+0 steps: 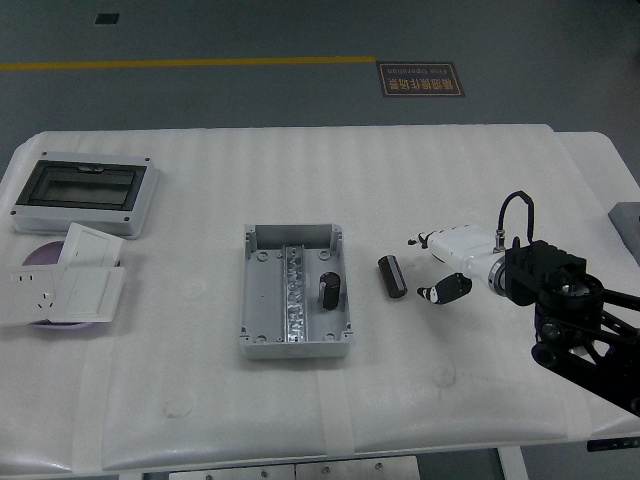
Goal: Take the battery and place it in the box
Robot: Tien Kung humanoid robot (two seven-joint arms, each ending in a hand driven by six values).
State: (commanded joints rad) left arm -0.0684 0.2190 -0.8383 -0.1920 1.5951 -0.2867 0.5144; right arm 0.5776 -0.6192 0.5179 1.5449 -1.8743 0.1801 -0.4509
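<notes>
1. The white padded table (pixel 320 180) bears everything.
2. The open grey plastic box (pixel 295 292) sits mid-table.
3. The right hand (pixel 440 268), white with black fingertips, hovers right of the box, fingers loose and holding nothing.
4. One black cylindrical battery (pixel 330 290) stands inside the box's right half.
5. A second black battery (pixel 390 276) lies on the table between box and hand, touching neither.

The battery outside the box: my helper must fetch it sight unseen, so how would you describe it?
Find the open grey box mid-table. Just right of it, a black battery lies flat on the white table, between the box and the right robot hand. The other battery sits inside the box.
</notes>
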